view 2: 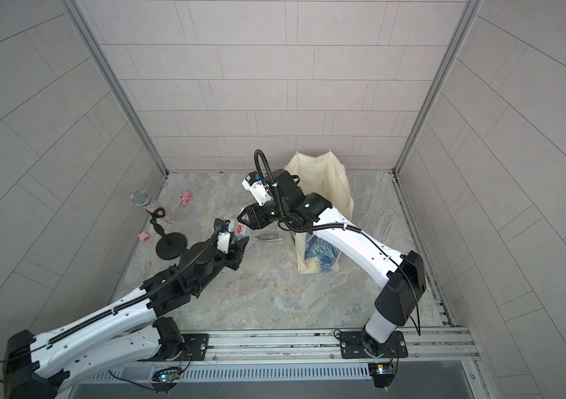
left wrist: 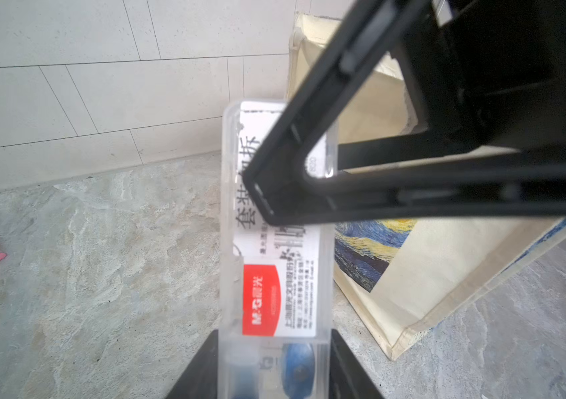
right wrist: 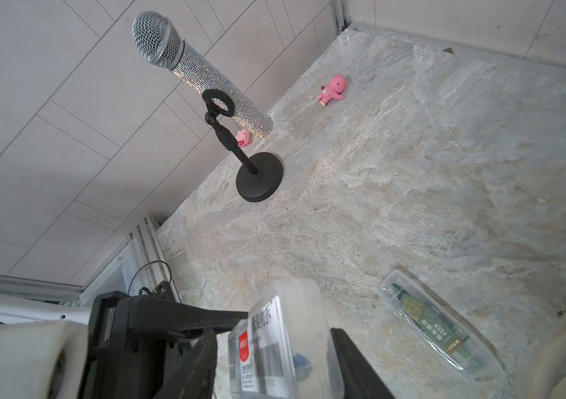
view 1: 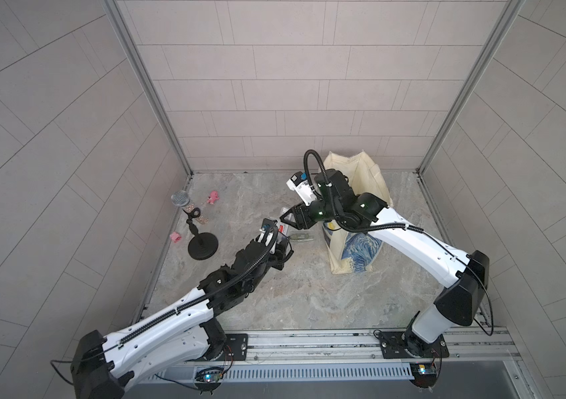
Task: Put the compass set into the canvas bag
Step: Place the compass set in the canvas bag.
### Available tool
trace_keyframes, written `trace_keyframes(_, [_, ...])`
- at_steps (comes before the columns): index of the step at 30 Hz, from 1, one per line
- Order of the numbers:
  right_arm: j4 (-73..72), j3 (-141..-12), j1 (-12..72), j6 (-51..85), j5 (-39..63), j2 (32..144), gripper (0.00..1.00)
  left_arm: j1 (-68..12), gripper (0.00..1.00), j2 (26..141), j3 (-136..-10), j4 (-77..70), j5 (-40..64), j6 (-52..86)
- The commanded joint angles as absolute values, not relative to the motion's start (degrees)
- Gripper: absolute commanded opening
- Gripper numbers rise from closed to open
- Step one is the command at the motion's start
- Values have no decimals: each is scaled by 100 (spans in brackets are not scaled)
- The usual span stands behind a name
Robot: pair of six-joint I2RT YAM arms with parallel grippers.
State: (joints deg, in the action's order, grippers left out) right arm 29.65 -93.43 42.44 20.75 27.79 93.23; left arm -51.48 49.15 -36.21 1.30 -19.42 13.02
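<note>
Mid-air handover above the stone-patterned table (view 1: 292, 293), and the danger is a drop. The compass set (left wrist: 274, 293), a slick clear case with a red-and-white label, is held firmly by one end only. If the near grip lets go before the far one bites, it would likely fall beside the look-alike clear case (right wrist: 440, 331) lying by the bag. Further back, the canvas bag (view 1: 357, 193) stands soft-walled behind the right arm; a long case brought in slantwise could snag its rim or tip it.

The left gripper (left wrist: 274, 349) is clamped tight on the case's near end. The right gripper (view 1: 285, 221) has its jaws astride the far end, partway apart; whether they pinch it yet cannot be told. The case hangs aloft, not yet over the bag's mouth.
</note>
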Motion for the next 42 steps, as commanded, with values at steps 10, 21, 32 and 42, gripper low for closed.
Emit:
trace_keyframes(10, [2713,-9455,4289,2197,2979,9344,8,-5124,48,4799,-3841,0,-2028,1282])
trace_keyframes(21, [2852,-9644,4076,2003,2421,8966,0,-5124,80,4294,-3479,404,-1907,1374])
trace_keyframes(32, [3787,-10623,3077,1365,1173,8584,0,-5124,81,4410,-3484,752,-1536,1393])
trace_keyframes(42, [4369,-10138,2087,1108,169,8329,0,-5103,80,4812,-3541,668,-1529,1349])
